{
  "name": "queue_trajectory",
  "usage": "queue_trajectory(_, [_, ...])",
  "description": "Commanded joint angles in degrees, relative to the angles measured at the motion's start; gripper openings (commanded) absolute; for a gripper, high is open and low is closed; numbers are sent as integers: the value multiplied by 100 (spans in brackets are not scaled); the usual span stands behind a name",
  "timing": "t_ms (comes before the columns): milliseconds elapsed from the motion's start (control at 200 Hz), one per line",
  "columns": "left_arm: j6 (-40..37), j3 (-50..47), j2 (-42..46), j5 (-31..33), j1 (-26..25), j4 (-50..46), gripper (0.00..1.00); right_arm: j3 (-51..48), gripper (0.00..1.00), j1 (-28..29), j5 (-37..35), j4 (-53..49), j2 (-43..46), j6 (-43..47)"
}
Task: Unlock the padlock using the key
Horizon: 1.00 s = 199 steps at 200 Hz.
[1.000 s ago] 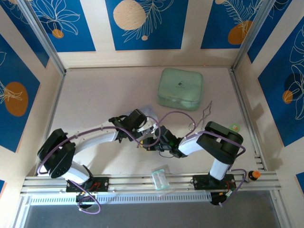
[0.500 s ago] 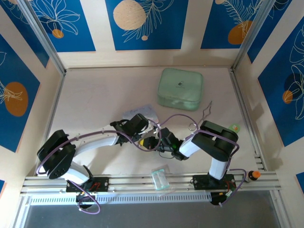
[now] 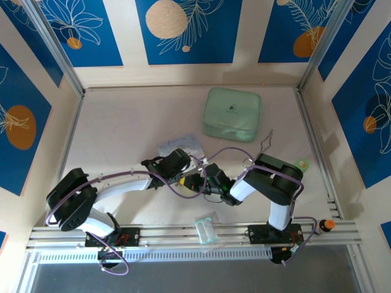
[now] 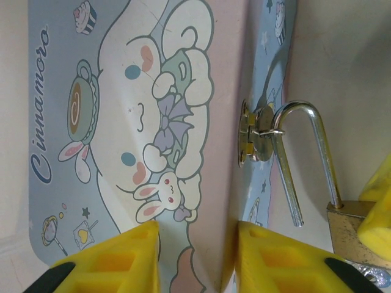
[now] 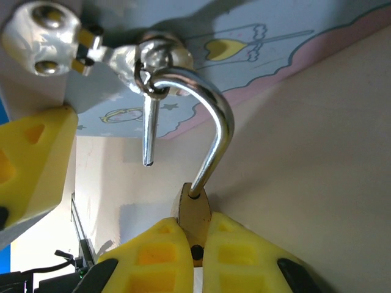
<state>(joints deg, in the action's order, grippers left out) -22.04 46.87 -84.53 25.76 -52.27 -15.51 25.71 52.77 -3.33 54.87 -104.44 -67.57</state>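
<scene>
Brass padlock (image 5: 194,206) clamped in right pincer (image 5: 194,226), silver shackle (image 4: 305,152) sprung open, hooked through clasp (image 4: 252,131) of pastel tin (image 4: 122,122) lettered "Cinnamoro". Left pincer (image 4: 197,235) astride tin's edge; cannot tell whether gripping.

Padlock (image 5: 194,210): small brass-gold body with a thin silver U-shackle (image 5: 217,116). The shackle is sprung open, its free leg clear of the body. It hooks through the clasp ring (image 5: 153,67) of the pastel tin (image 4: 122,122). The body is pinched between the yellow pads of the right hand (image 5: 194,238).
</scene>
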Motion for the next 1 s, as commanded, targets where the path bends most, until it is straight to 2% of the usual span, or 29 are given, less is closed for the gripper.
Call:
queue_trajectory(0, [-57, -416, -318, -612, 41, -734, 29, -14, 0, -127, -380, -342, -157, -54])
queue_trajectory(315, [-2, -359, -292, -678, 32, -828, 30, 28, 0, -223, -668, -565, 146, -20])
queue_trajectory(991, [7, -444, -256, -690, 34, -725, 30, -63, 0, -667, -542, -310, 177, -129])
